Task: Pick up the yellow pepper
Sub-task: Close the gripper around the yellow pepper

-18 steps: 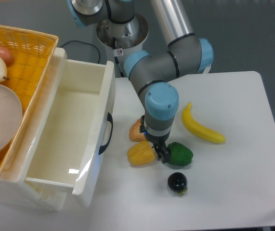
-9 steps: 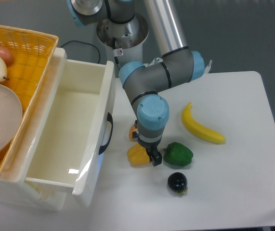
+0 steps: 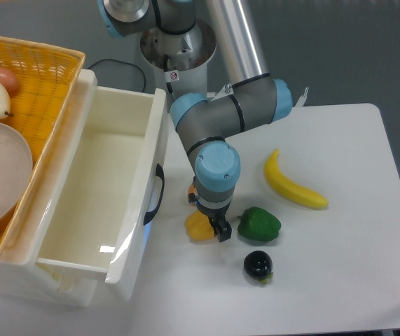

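Observation:
The yellow pepper [image 3: 198, 227] lies on the white table [image 3: 347, 245], just right of the open drawer's front. My gripper [image 3: 214, 228] hangs straight down over the pepper's right half. One dark finger [image 3: 223, 232] shows beside the pepper's right side, between it and the green pepper [image 3: 259, 224]. The other finger is hidden by the wrist. The jaws look open, and the pepper still rests on the table. The wrist hides most of the pepper's top.
An orange pepper [image 3: 192, 190] peeks out behind the wrist. A banana [image 3: 294, 186] lies to the right and a small black fruit [image 3: 258, 264] in front. The white drawer [image 3: 108, 189] stands open at the left, with a yellow basket [image 3: 38, 77] holding fruit and a bowl beyond it.
My gripper has moved left, from the gap between the yellow and green peppers to over the yellow pepper. It now covers more of the pepper. The fruits have not moved.

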